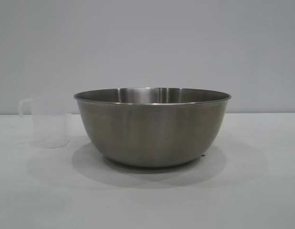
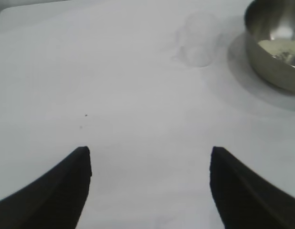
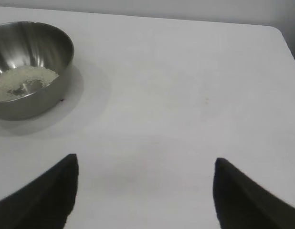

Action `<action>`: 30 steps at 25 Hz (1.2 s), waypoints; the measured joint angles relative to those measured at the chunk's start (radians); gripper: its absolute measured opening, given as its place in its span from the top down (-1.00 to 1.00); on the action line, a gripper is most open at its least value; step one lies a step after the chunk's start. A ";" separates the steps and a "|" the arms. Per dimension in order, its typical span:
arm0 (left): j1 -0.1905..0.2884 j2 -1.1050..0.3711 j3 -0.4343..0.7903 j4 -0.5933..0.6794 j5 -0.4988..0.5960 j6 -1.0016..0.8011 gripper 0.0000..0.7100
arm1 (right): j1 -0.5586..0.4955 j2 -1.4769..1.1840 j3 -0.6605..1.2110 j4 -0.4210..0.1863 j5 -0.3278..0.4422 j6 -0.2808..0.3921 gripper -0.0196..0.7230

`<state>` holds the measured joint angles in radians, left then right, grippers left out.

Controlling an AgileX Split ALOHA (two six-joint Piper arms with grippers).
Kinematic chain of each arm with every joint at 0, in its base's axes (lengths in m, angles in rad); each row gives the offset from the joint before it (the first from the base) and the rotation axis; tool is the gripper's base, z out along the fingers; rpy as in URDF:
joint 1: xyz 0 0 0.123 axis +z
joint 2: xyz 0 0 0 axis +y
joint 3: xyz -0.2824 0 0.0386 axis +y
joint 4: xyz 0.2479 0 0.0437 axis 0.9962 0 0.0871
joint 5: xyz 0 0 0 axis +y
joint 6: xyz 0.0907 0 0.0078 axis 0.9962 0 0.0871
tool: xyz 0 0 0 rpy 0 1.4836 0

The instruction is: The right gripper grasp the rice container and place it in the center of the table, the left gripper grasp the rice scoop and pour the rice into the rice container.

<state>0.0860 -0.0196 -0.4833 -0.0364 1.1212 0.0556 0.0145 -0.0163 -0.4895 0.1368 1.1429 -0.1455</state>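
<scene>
My left hand (image 2: pixel 150 188) hangs over bare worktop (image 1: pixel 262 200) with its fingers spread apart, gripping nothing. My right hand (image 3: pixel 145 191) does the same, fingers apart and empty. In the exterior view the rice container (image 1: pixel 152 126) stands at the worktop's centre, and the rice scoop (image 1: pixel 47 121) stands upright just beside it at nine o'clock, its handle turned away from the bowl. The rice (image 3: pixel 23 81) lies in the container's bottom.

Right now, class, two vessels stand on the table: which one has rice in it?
The rice container, the wide steel bowl, has the rice lying on its bottom. The rice scoop, the small clear cup beside it, looks empty.
</scene>
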 joint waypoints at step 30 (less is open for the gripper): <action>-0.024 0.000 0.000 0.000 0.000 0.000 -0.36 | 0.029 0.000 0.000 0.002 0.000 0.000 -0.49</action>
<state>0.0622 -0.0196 -0.4833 -0.0364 1.1212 0.0556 0.0440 -0.0163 -0.4895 0.1387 1.1429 -0.1455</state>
